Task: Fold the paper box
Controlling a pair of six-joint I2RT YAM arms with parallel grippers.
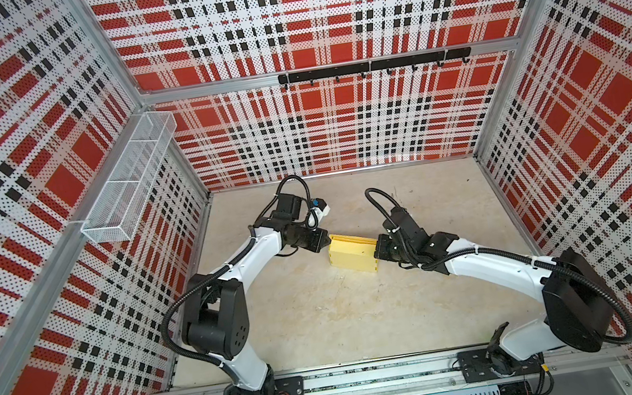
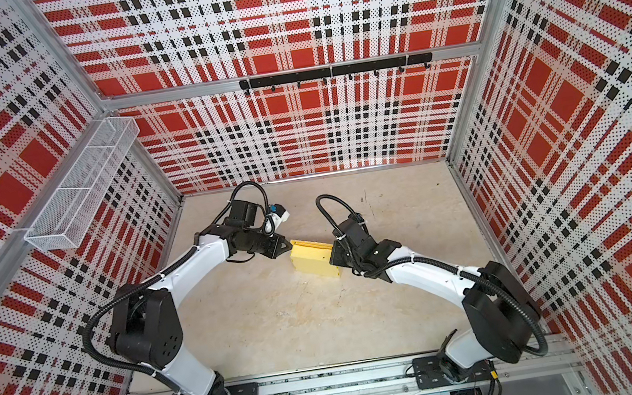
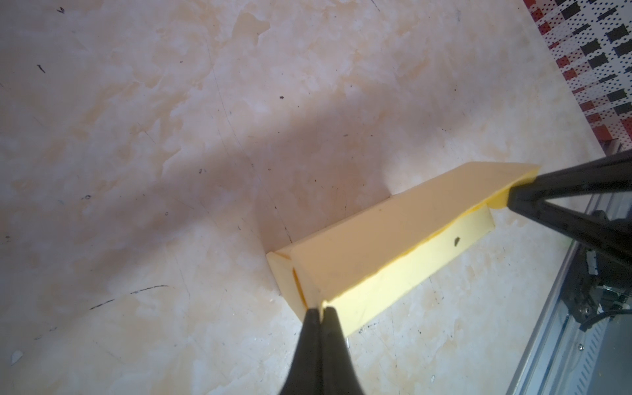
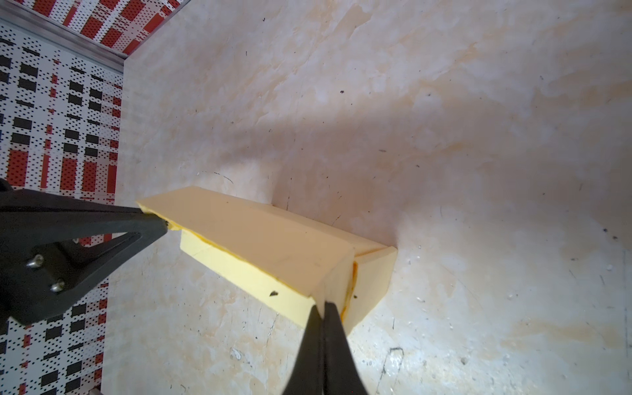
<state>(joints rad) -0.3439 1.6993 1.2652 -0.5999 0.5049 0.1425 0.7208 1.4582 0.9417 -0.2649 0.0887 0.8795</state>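
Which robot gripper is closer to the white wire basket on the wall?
Left. The left gripper, jaws shut on one end of the paper box, is on the side of the box facing the wire basket. The right gripper pinches the opposite end, farther away.

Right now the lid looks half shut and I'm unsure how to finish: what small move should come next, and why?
Probably lower both grippers together to seat the lid. The left gripper and right gripper each pinch one end of it, and it stands off the front wall of the paper box.
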